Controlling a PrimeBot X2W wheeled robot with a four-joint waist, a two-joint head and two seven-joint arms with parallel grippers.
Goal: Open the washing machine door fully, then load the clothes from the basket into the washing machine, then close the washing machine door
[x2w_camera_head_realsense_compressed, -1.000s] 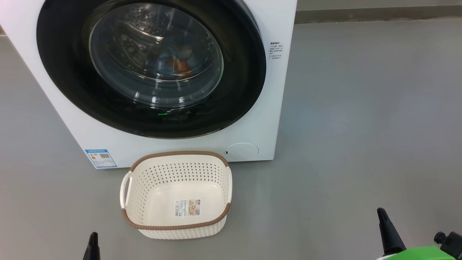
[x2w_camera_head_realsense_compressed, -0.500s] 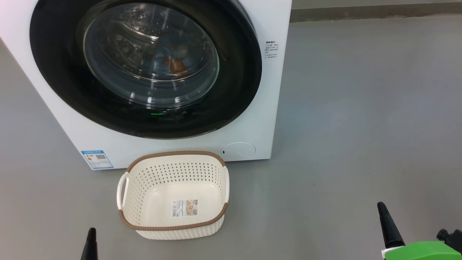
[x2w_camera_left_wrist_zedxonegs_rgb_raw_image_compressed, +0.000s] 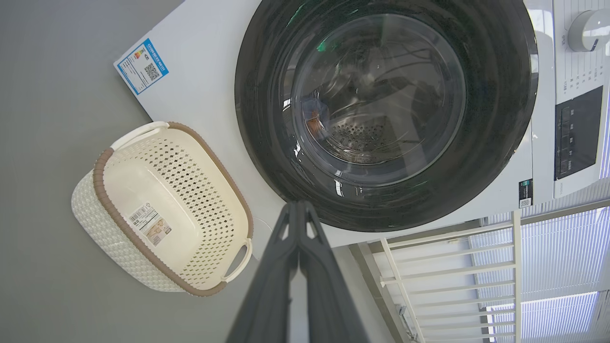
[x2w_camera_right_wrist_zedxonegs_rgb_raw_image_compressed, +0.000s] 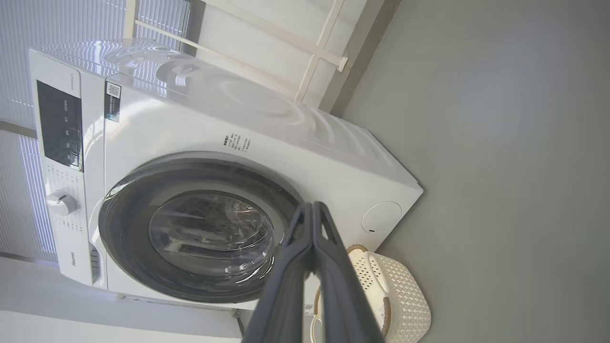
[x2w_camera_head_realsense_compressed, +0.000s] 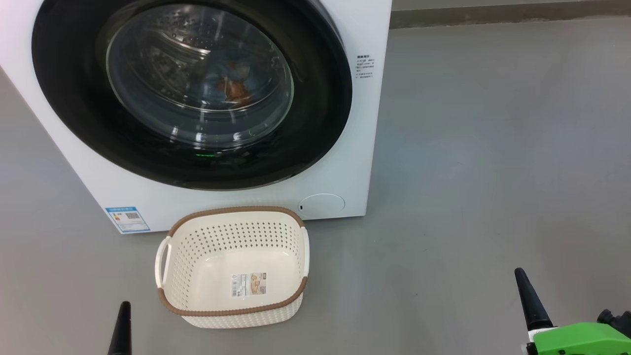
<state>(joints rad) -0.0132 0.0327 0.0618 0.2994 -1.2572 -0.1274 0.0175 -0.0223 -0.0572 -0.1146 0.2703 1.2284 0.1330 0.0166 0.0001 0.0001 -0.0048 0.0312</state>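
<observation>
The washing machine (x2w_camera_head_realsense_compressed: pixel 365 148) is standing on the grey floor (x2w_camera_head_realsense_compressed: pixel 493 172), and the washing machine door (x2w_camera_head_realsense_compressed: pixel 74 108) is sitting shut, flat against the white front. Behind the door's bulging glass, inside the perforated steel drum, the clothes (x2w_camera_head_realsense_compressed: pixel 231 88) are lying as a small blue and orange-brown heap; the reflections on the glass are hiding most of their shape. A blue sticker (x2w_camera_head_realsense_compressed: pixel 127 219) is showing on the machine's lower corner.

The basket (x2w_camera_head_realsense_compressed: pixel 231 311) is resting on the floor just in front of the machine, below the door, with its brown rim facing up and its far edge close to the machine's base. Its bare cream bottom is showing, carrying a printed label (x2w_camera_head_realsense_compressed: pixel 249 284).

The left hand (x2w_camera_left_wrist_zedxonegs_rgb_raw_image_compressed: pixel 298 206) is hanging low beside the basket, touching nothing, its two dark fingers pressing together at the tips. The right hand (x2w_camera_right_wrist_zedxonegs_rgb_raw_image_compressed: pixel 312 206) is hanging well apart from the basket on the other side, above open floor, its fingers likewise pressing together and pinching nothing.
</observation>
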